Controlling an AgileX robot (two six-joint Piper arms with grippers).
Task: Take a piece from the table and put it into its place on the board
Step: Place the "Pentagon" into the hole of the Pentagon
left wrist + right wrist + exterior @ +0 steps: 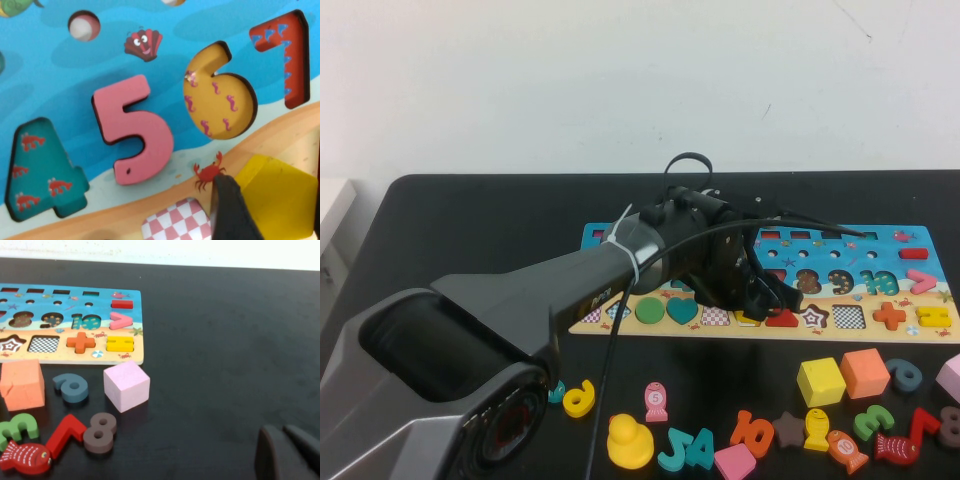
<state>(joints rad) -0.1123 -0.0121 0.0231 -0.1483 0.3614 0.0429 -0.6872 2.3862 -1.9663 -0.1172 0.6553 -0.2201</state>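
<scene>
My left gripper (760, 298) reaches over the blue-and-sand board (592, 236) and is down at its row of shape slots. In the left wrist view it (272, 196) is shut on the flat yellow pentagon (280, 200). One dark finger (230, 212) presses the piece's side. The piece sits low over the sand-coloured strip, beside a red-and-white checkered slot (175, 222). I cannot tell whether it is seated. In the high view only a yellow sliver (748, 318) shows, between the checkered slot and the red triangle (782, 319). My right gripper (282, 434) is shut and empty, raised over the black table (225, 340).
Loose pieces lie in front of the board: a yellow cube (820, 381), an orange cube (865, 372), a yellow duck (629, 441), a pink cube (126, 385), and several numbers and fish. Of numbers 4, 5, 6 and 7, only the 5 sits in the board (50, 75).
</scene>
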